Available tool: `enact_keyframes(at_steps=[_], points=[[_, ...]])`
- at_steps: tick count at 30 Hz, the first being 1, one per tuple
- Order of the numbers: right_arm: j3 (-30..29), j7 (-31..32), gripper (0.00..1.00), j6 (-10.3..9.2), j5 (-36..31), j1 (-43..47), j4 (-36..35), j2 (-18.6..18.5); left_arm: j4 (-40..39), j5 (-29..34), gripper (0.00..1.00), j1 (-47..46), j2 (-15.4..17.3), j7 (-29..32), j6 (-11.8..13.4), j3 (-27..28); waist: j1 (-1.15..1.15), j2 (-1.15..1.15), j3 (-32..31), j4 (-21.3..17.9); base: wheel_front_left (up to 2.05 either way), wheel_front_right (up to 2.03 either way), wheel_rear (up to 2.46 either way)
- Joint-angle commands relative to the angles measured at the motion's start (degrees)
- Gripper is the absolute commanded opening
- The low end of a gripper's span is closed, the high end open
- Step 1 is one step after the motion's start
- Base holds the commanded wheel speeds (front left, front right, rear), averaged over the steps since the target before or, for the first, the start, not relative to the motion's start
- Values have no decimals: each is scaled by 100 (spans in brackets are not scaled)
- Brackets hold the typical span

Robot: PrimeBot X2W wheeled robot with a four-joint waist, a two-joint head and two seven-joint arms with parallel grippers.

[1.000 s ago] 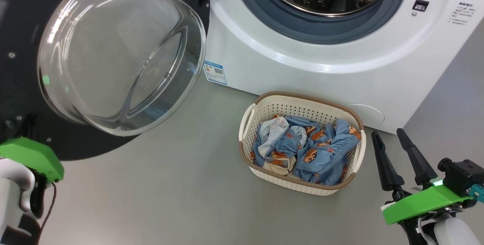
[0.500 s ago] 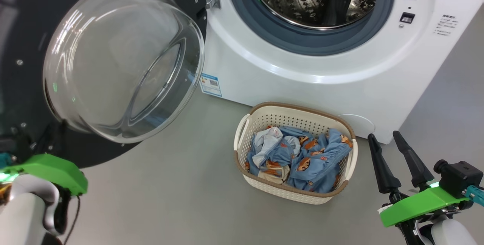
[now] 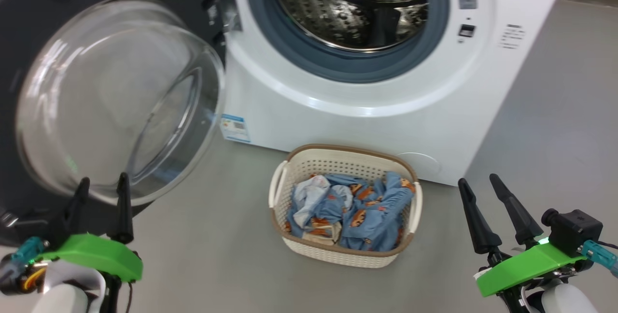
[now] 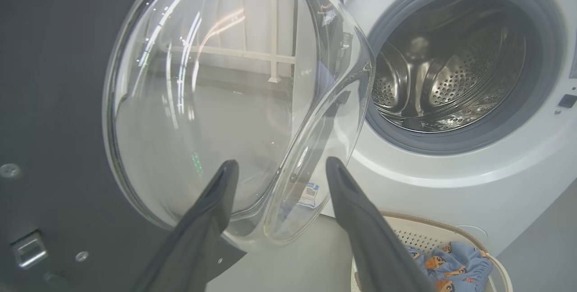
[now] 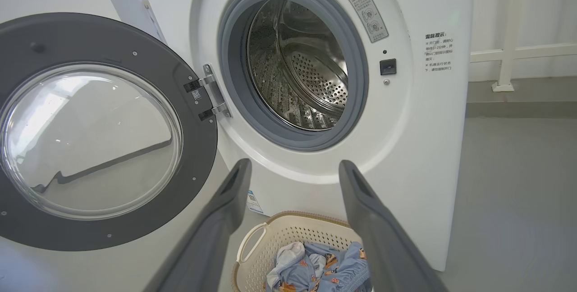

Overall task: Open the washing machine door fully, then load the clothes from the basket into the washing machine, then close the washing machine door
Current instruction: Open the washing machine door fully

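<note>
The washing machine (image 3: 367, 124) (image 5: 428, 157) is a white front-loader with its steel drum (image 3: 347, 4) (image 4: 451, 75) (image 5: 302, 71) exposed. Its round door (image 3: 29, 28) (image 4: 49, 102) (image 5: 112, 35) stands swung wide to the left, glass bowl (image 3: 116, 100) bulging outward. The cream basket (image 3: 345, 158) (image 5: 293, 233) (image 4: 432, 233) sits on the floor before the machine, holding light blue clothes (image 3: 352, 211) (image 5: 315, 269) (image 4: 455, 260). My left gripper (image 3: 103, 181) (image 4: 279, 168) is open and empty, just below the glass bowl. Right of the basket, my right gripper (image 3: 479, 181) (image 5: 295, 168) is open, holding nothing.
Grey floor (image 3: 203, 235) spreads around the basket and to the machine's right (image 3: 555, 124). A white rail and wall (image 5: 509, 53) stand behind the machine on the right.
The head camera has shifted, so the scene sits further left and lower. My left gripper came away from the door's lower edge and opened; its fingers now show. The right gripper stays open.
</note>
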Motion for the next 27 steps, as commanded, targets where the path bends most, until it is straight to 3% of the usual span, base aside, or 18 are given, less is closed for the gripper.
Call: enact_keyframes(at_steps=[1,16,22,27], points=[[163,-69,100,9,-4,13,-113,-38,-275,-35,100,-30,186,-55,77,227,0,0,-87,-249,0,0,0],[253,-69,100,9,-41,-100,-100,-189,-1404,41,100,699,-149,-88,480,90,0,0,-102,-1167,0,0,0],[261,-69,100,9,-40,-159,-111,-256,-1561,100,100,817,-241,-101,540,27,0,0,-98,-1441,0,0,0],[252,-69,100,9,-49,-186,-111,-299,-1636,54,100,942,-324,-115,446,36,0,0,-123,-1634,0,0,0]])
